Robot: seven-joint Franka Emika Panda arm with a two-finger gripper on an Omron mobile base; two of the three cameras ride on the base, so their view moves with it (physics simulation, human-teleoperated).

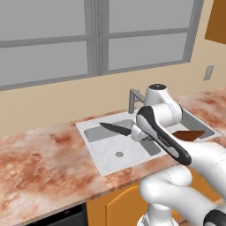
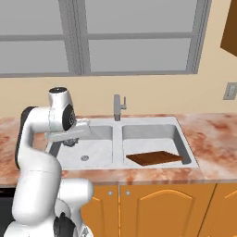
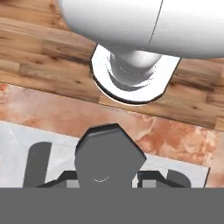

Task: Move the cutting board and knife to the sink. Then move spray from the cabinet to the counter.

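— Where is the knife (image 1: 115,129)?

— Over the left basin of the sink (image 2: 185,144), blade level and pointing away from the wrist. The gripper (image 1: 135,132) is clamped on its handle — in the hand view that grey handle (image 3: 107,154) sits between the fingers.

— So we let go here?

— We'd lower first, keeping the blade flat, then release, so it lands softly, we judge.

— What's around?

— The cutting board (image 2: 154,159) lies in the right basin, well apart. The faucet (image 2: 118,107) stands behind the divider — our own forearm crowds the basin.

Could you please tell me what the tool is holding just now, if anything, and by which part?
The tool holds the knife by its handle end, blade jutting out over the sink.
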